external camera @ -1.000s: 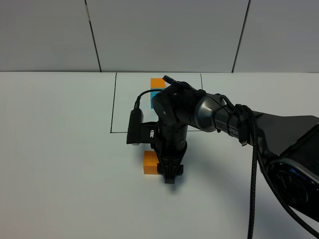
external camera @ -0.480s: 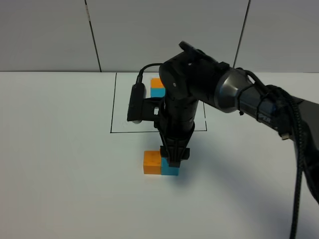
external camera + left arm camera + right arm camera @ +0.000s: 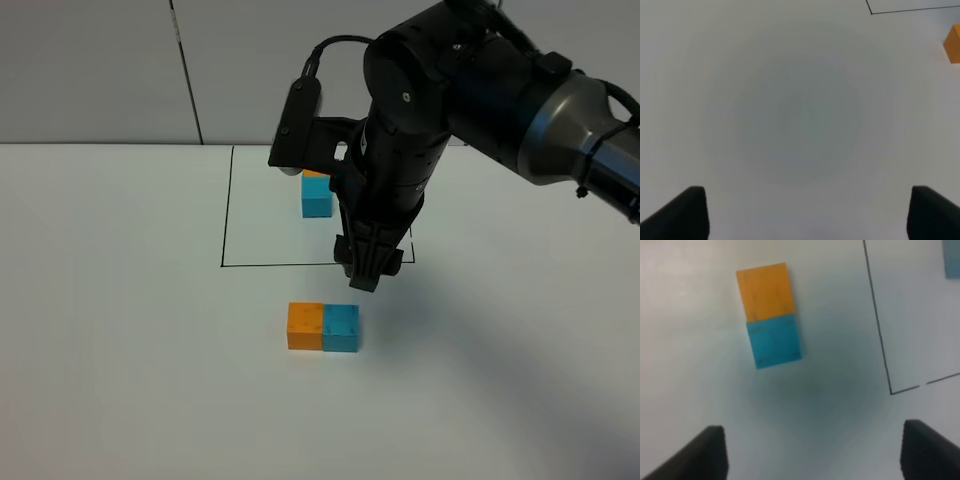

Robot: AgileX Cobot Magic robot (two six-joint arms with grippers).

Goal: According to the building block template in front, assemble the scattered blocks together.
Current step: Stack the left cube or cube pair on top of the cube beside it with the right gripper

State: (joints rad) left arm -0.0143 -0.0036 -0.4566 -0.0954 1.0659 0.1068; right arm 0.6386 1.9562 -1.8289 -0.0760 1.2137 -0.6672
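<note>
The scattered blocks, an orange cube [image 3: 304,326] and a teal-blue cube [image 3: 341,328], sit touching side by side on the white table, just in front of the drawn rectangle. The right wrist view shows the same orange cube [image 3: 765,291] and teal cube [image 3: 775,342] joined. My right gripper [image 3: 365,275] hangs open above and slightly behind them, holding nothing. The template's teal cube [image 3: 317,200] shows inside the black rectangle [image 3: 228,210]; its orange cube [image 3: 315,174] is mostly hidden by my arm. My left gripper [image 3: 810,215] is open over bare table, with the orange cube [image 3: 953,44] at the frame's edge.
My right arm [image 3: 450,90] reaches over the rectangle's far right part. The rectangle's black line [image 3: 877,320] and the template's teal cube [image 3: 952,257] appear in the right wrist view. White table surrounds the joined pair.
My right gripper has let go of the teal cube beside the orange one, then risen and drawn back toward the rectangle. The cubes stay joined.
</note>
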